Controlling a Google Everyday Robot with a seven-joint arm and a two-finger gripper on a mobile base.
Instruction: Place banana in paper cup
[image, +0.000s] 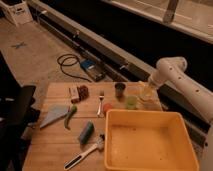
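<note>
Currently the gripper (146, 91) hangs at the far right corner of the wooden surface (55, 145), at the end of a white arm (175, 80) that reaches in from the right. It sits near the surface's back edge, just right of the green cup (131, 102). A pale yellowish shape shows at the gripper's tip — whether this is the banana cannot be told, and the banana cannot be picked out anywhere else on the surface. The gripper is partly open; whether it is holding anything cannot be told either.

Layout of the remaining items:

- Dark cup (120, 89) — behind and left of the green cup, near the back edge.
- Yellow bin (150, 142) — fills the near right part of the surface, its far rim close to both cups.
- Fork (101, 101) — lies lengthwise left of the dark cup, with a small reddish item (107, 107) just beside its near end.
- Blue block (85, 132) — near the middle, left of the bin.
- Brush (85, 151) — white-handled, lying diagonally at the near edge.
- Green pod (70, 115) — curved, beside a grey triangular piece (53, 116) on the left.
- Two small items (78, 92) — one pale, one dark red, at the back left.

On the floor beyond the surface lie a coiled black cable (70, 65) and a blue box (89, 65).
</note>
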